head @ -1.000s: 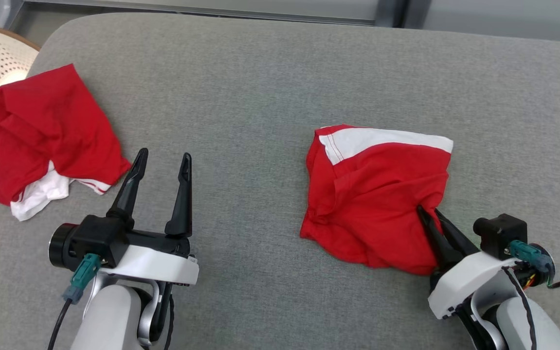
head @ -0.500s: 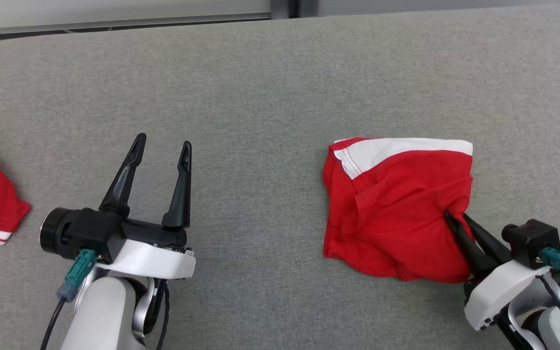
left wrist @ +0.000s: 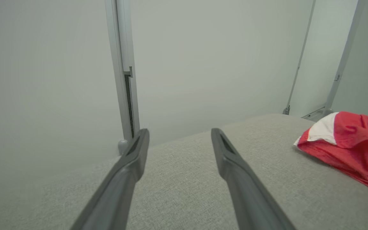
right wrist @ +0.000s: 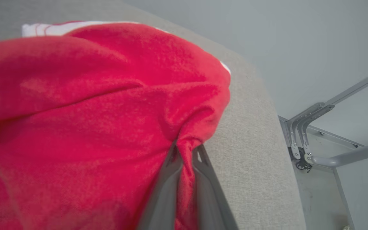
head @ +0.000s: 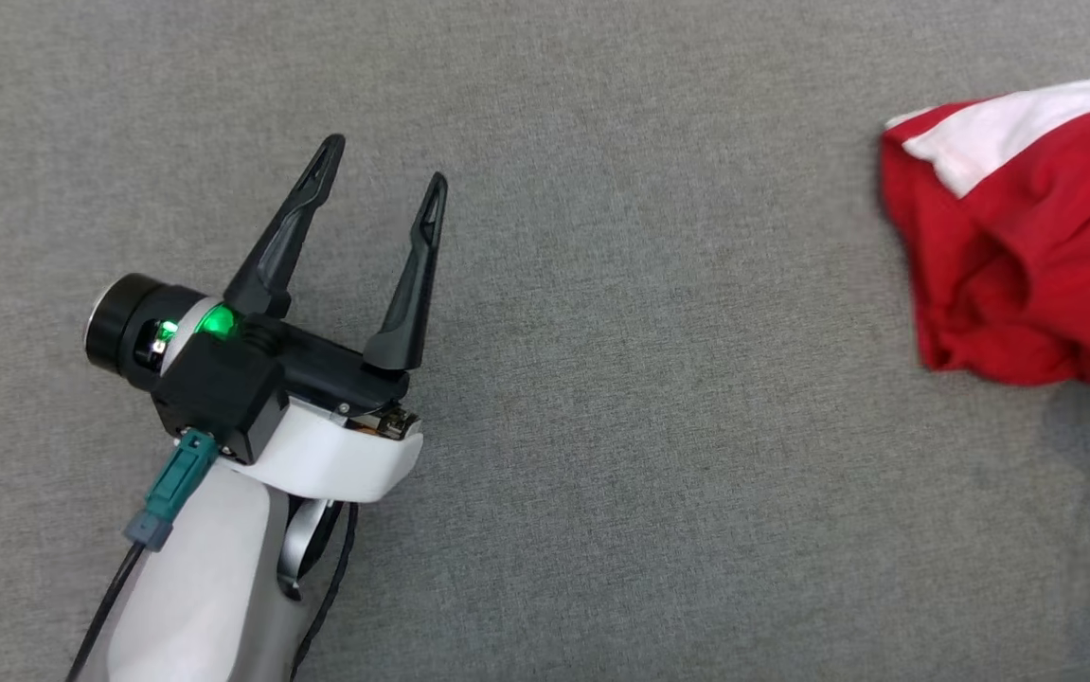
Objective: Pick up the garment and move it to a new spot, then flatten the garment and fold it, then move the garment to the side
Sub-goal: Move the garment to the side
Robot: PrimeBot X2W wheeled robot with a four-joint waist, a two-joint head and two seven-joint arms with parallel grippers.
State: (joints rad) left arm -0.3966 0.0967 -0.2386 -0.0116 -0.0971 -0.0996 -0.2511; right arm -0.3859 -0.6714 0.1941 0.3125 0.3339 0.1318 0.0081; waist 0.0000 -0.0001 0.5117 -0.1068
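Note:
A red garment [head: 1037,256] with a white band lies bunched at the right edge of the head view, partly cut off. In the right wrist view my right gripper [right wrist: 185,150] is shut on a pinch of this red garment [right wrist: 91,111], the cloth rising in a fold between the fingers. My left gripper [head: 384,166] hovers open over bare grey cushion, well left of the garment, nothing between its fingers. The left wrist view shows the left gripper [left wrist: 179,137] open, with the garment [left wrist: 347,143] off to its right.
The grey fabric cushion [head: 649,426] spreads under everything. Its far edge meets a pale wall with a metal post [left wrist: 123,70]. Beyond the cushion's right edge stands a metal frame [right wrist: 318,140] over the floor.
The head camera has swung, so the whole picture shifted: the garment now sits at the right edge and the right arm has left the view. The second red cloth at left is gone from view.

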